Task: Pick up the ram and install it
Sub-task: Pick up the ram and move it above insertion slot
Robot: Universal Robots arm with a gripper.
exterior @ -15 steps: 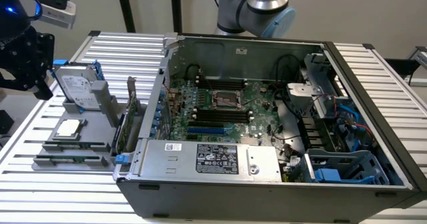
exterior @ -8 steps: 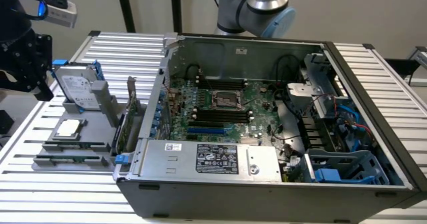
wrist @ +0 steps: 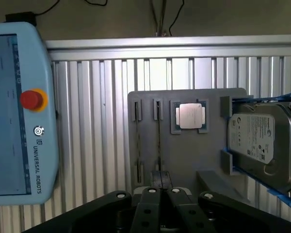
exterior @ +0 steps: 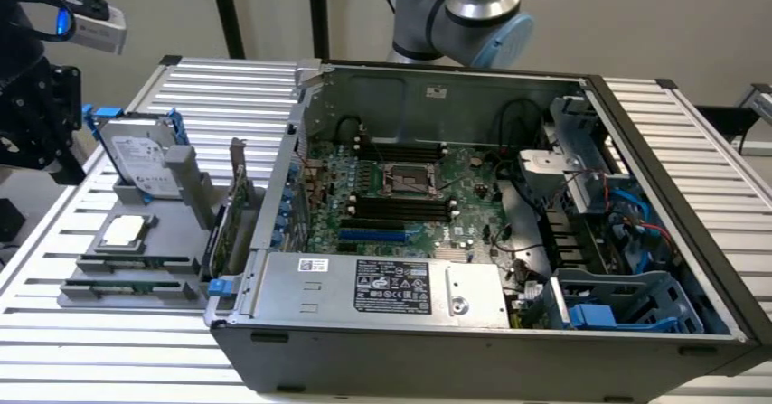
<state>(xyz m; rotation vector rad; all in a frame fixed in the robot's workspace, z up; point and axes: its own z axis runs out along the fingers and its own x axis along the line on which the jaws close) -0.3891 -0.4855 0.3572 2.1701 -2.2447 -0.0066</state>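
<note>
Far off to one side of my hand lies a pale blue teach pendant (wrist: 14,111) with a red stop button. My black two-fingered gripper (wrist: 161,187) is closed tight, fingertips together, with nothing between them. It hangs over the near edge of a flat grey plastic holder (wrist: 184,155).

Two thin green sticks stand on edge in the holder's slots. The spare stick (wrist: 138,136) sits slightly aside from my fingertips, and the ram (wrist: 158,141) lies straight ahead of them. Beyond it to the other side is a square silver processor (wrist: 190,116), then a large silver hard drive (wrist: 254,138) on blue rails.

I see two risks. Going down with fingers shut, I would strike the ram's top edge and not straddle it. The sticks also sit close together, so a finger could catch the spare one, or a skewed pinch could tilt the ram in its slot.
</note>
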